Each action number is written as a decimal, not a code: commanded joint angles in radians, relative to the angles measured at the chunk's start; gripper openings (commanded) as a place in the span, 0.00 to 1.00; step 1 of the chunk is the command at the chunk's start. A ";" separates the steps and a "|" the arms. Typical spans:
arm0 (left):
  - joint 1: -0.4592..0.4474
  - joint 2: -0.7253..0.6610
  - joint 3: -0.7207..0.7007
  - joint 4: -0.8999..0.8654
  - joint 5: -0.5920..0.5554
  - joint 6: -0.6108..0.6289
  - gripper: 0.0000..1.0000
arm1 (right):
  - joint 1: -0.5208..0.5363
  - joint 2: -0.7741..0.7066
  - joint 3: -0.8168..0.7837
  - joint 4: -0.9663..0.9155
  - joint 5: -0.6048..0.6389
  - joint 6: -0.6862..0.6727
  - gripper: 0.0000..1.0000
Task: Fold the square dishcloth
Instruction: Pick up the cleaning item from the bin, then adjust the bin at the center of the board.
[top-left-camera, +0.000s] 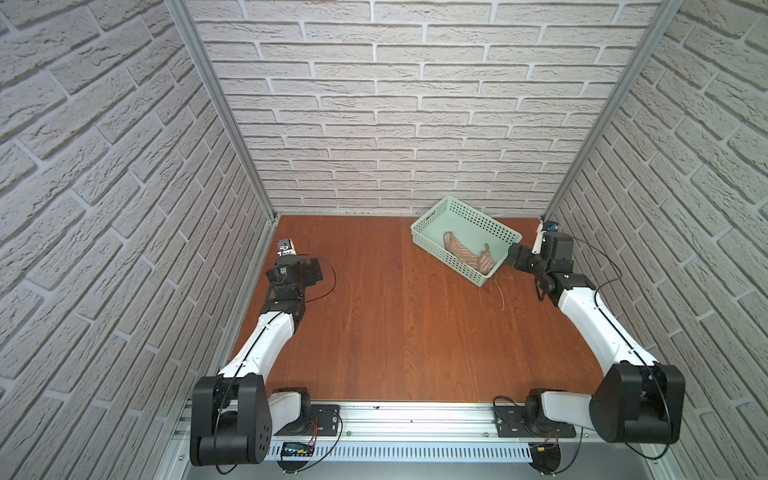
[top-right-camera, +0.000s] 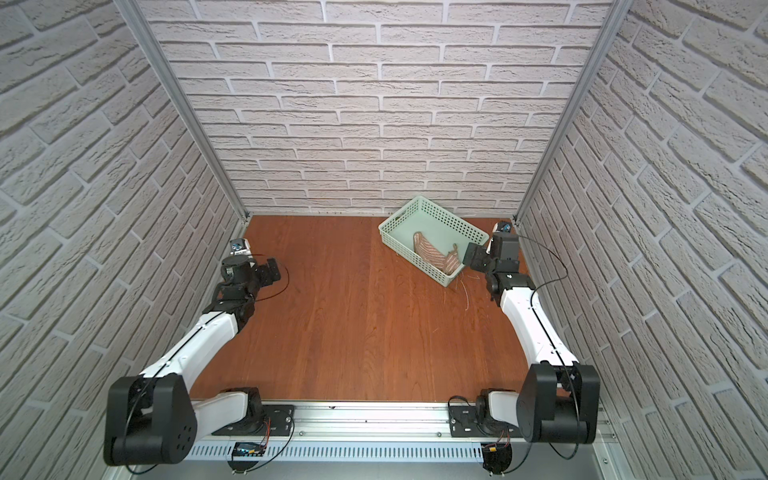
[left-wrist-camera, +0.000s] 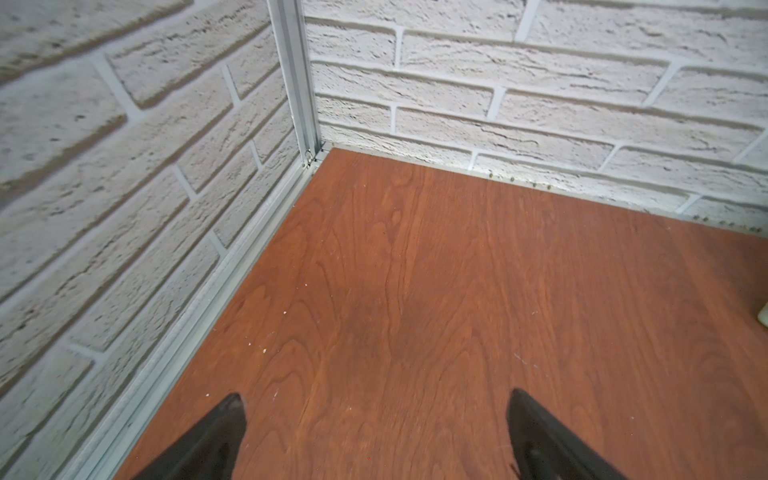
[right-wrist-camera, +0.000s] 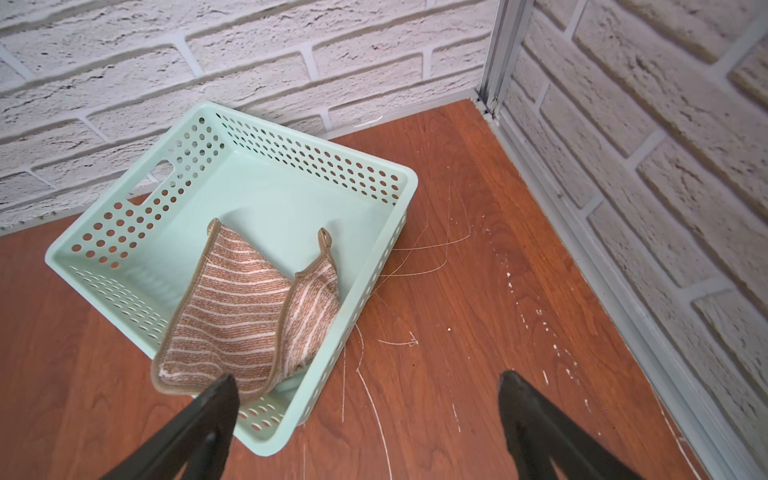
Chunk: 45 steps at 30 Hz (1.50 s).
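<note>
The square dishcloth (right-wrist-camera: 249, 307), tan-brown with thin cream stripes, lies crumpled in a mint-green basket (right-wrist-camera: 291, 153) at the back right of the table. It leans against the basket's near end, one corner reaching over the rim. Both top views show the dishcloth (top-left-camera: 467, 253) (top-right-camera: 436, 255) inside the basket (top-left-camera: 446, 259) (top-right-camera: 411, 257). My right gripper (right-wrist-camera: 365, 376) (top-left-camera: 512, 257) (top-right-camera: 473, 254) is open and empty, just outside the basket's near right corner. Open and empty too, my left gripper (left-wrist-camera: 376, 397) (top-left-camera: 311, 270) (top-right-camera: 268, 270) hovers over bare wood at the far left.
Loose pale threads (right-wrist-camera: 415, 266) (top-left-camera: 503, 286) lie on the wood beside the basket. Brick-pattern walls close in the left, back and right of the wooden table (top-left-camera: 395, 332). A metal rail (top-left-camera: 415, 415) runs along the front edge.
</note>
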 joint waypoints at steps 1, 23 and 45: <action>-0.006 -0.039 0.051 -0.193 -0.076 -0.074 0.98 | 0.019 0.040 0.048 -0.153 -0.054 0.069 0.99; -0.008 -0.121 0.081 -0.529 -0.100 -0.351 0.98 | 0.321 0.359 0.355 -0.305 -0.066 0.026 0.99; -0.008 -0.211 0.038 -0.555 -0.128 -0.357 0.98 | 0.360 0.640 0.646 -0.480 0.018 -0.004 0.61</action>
